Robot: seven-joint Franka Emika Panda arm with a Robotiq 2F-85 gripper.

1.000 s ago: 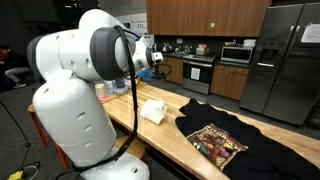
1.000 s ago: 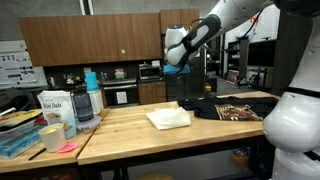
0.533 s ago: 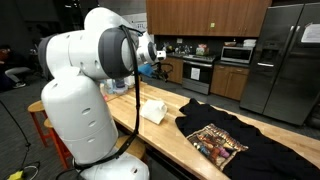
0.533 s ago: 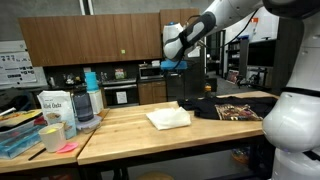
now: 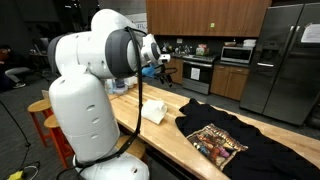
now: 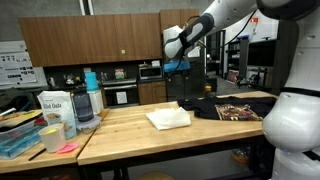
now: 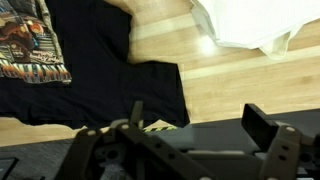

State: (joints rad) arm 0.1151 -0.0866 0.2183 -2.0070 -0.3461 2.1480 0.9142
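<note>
Blk tee [image 7: 100,85] flat nr white cloth [image 7: 250,25]

2 exterior views face the table [image 6: 130,128] from the same general side; wrist looks down.

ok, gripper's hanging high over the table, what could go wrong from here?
1. The open gripper hangs well above the flat black T-shirt; a descent could meet the table before catching fabric.
2. The white cloth lies close beside the shirt, so a loose pinch might drag both.
</note>
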